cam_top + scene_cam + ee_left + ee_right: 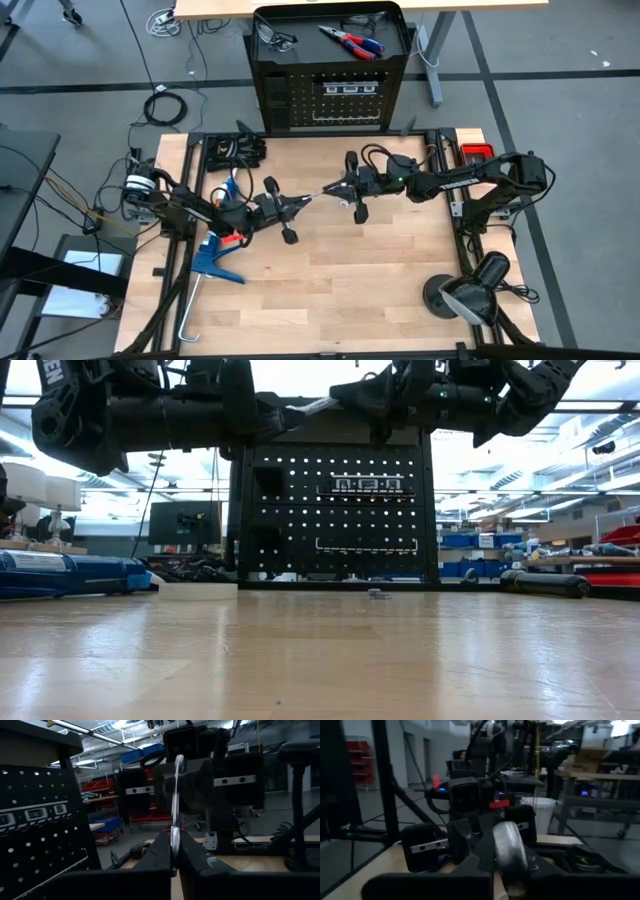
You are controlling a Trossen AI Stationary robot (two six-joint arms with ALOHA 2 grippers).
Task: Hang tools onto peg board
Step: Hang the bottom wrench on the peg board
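Between pincers: slim shiny metal wrench (318,192).

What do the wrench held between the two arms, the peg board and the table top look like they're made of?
The wrench looks like bare polished metal: silver with a bright glint along its edge. The peg board seems to be black painted sheet metal, thin and evenly punched with holes, though plastic can't be ruled out. The table appears to be light wood, with visible plank lines and grain.
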